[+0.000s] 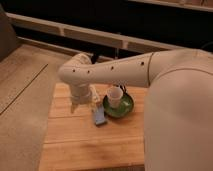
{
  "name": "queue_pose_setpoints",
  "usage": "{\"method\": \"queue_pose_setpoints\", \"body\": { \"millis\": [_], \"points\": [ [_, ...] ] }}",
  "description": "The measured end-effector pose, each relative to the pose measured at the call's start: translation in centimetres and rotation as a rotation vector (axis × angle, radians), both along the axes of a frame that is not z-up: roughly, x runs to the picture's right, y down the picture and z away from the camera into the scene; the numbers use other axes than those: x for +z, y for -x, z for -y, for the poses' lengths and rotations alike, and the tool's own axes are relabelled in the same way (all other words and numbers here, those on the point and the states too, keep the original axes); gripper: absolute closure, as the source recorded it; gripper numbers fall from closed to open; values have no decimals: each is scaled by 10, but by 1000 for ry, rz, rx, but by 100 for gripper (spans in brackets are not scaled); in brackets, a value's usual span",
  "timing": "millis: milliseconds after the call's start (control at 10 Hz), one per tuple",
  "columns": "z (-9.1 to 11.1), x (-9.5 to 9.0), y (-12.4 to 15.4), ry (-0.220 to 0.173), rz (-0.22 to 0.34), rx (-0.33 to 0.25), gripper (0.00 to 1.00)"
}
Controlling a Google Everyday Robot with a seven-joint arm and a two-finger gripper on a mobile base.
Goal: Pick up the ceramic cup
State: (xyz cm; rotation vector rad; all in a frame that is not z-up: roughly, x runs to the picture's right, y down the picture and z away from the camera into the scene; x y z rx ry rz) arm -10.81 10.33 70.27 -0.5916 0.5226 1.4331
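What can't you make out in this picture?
Camera view:
- Gripper, over the table left of the cup: its fingers are too blurry to make out clearly.
- Table: right side hidden by the arm.
- Bluish object beside the green bowl: too small to identify.

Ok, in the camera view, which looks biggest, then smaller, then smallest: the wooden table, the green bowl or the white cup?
1. wooden table, largest.
2. green bowl, next.
3. white cup, smallest, narrower than the bowl.
All sit close together, so nearness hardly matters. The tool hangs left of the cup, over the table.
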Motion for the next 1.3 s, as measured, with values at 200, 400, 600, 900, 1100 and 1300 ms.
{"method": "queue_pose_setpoints", "body": {
  "millis": [200, 400, 600, 900, 1100, 1300],
  "points": [
    [0, 0, 0, -1, 0, -1, 35],
    [10, 12, -15, -31, -41, -22, 35],
    [41, 35, -57, -99, -108, -78, 35],
    [84, 59, -75, -190, -53, -130, 35],
    [109, 76, -72, -246, 69, -146, 35],
    [124, 86, -64, -280, 167, -140, 35]
  ]
}}
